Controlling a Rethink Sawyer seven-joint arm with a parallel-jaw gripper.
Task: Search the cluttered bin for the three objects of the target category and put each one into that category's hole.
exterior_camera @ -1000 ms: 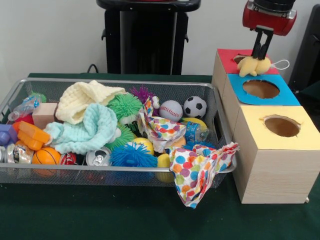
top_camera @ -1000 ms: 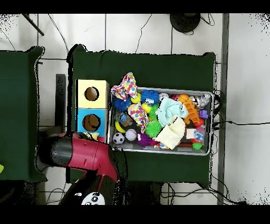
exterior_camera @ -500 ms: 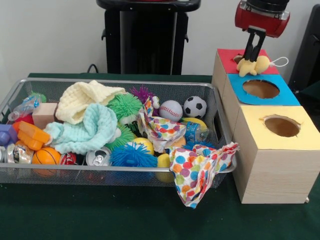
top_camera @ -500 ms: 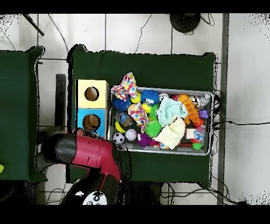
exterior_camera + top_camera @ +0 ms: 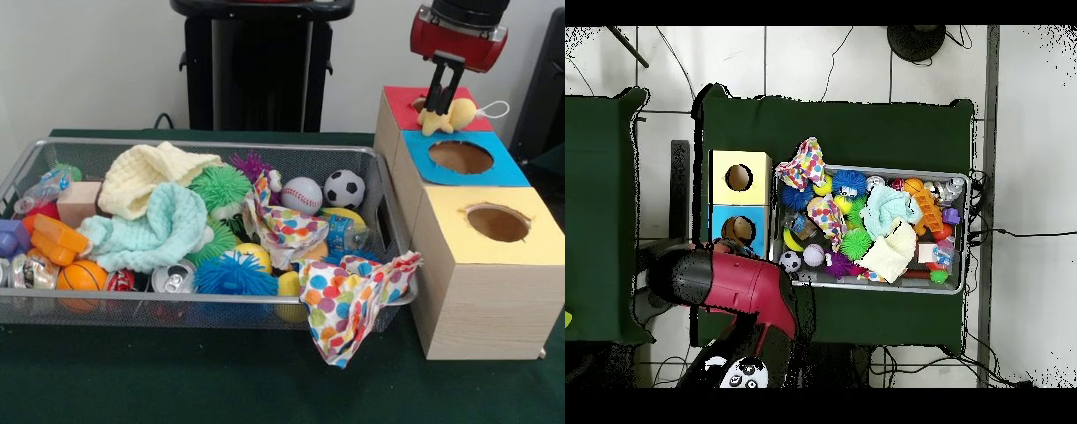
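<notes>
Toy: a yellow stuffed toy (image 5: 449, 116) lay on the red box (image 5: 399, 104), beside its hole.
Gripper: the gripper (image 5: 437, 104) was closed at the toy.
Bin: the wire bin (image 5: 115, 305) sat full.
Table: green cloth (image 5: 177, 375).
Room: white wall (image 5: 79, 62).

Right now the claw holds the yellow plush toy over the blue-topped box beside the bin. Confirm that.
Not quite. The front view shows the claw closed at the yellow plush toy without holding it; the toy lies on the red-topped box, at its hole, not on the blue-topped box. The rest stands: the boxes sit beside the bin.
</notes>
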